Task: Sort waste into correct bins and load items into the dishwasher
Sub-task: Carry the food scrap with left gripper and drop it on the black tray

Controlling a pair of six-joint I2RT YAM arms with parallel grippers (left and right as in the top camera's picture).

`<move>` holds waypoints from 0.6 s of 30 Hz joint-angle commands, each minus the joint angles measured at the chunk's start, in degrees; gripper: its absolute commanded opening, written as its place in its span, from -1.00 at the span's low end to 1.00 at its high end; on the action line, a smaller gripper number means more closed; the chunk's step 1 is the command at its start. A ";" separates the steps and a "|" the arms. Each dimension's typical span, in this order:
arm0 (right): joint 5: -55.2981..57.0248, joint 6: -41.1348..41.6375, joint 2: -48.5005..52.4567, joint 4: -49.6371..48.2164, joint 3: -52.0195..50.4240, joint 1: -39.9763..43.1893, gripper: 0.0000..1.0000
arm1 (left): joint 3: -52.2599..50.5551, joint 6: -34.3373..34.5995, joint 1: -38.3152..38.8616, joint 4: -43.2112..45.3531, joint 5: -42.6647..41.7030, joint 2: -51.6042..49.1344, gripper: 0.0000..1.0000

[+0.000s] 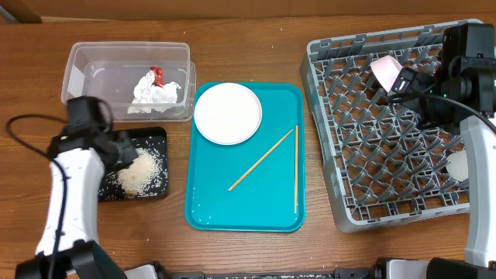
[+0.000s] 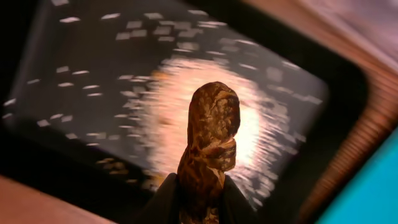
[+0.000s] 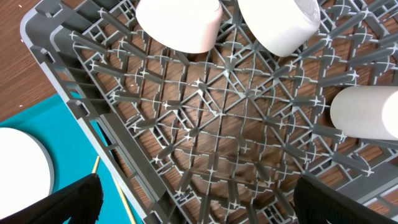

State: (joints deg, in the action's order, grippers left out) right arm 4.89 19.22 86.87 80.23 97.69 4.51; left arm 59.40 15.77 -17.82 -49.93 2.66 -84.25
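My left gripper (image 1: 124,151) hangs over the shallow black tray (image 1: 157,138) and is shut on a small brown food lump (image 2: 208,130), seen between its fingers (image 2: 202,186). Loose rice (image 1: 141,174) lies heaped in that tray (image 2: 50,74). The clear tub (image 1: 128,48) holds the crumpled napkin (image 1: 155,93) with a red scrap (image 1: 157,74). The white plate (image 1: 227,113) and two chopsticks (image 1: 261,160) lie on the teal tray. My right gripper (image 3: 199,199) is open and empty over the grey dish rack (image 1: 372,155), which holds two bowls (image 3: 180,25) and a white cup (image 3: 367,112).
The teal tray (image 1: 256,209) lies between the black tray and the rack. In the overhead view a pinkish bowl (image 1: 385,70) sits near the rack's back and the cup (image 1: 457,165) near its right edge. Bare wooden table (image 1: 248,46) shows at the back.
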 commanded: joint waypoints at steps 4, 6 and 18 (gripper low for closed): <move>-0.09 -0.42 0.15 -0.13 -0.17 0.11 1.00 | 0.83 1.18 -6.71 2.95 2.25 -6.88 -0.73; -0.09 -0.42 0.15 -0.11 -0.17 0.11 1.00 | 0.83 1.18 -7.67 3.96 2.25 -9.25 -0.73; -0.09 -0.42 0.15 0.09 -0.17 0.11 1.00 | 1.75 0.96 -8.83 3.72 2.25 -13.33 0.19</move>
State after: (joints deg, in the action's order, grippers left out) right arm 4.89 19.22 86.87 80.53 97.69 4.51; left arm 59.40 16.56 -26.35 -45.67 4.29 -97.82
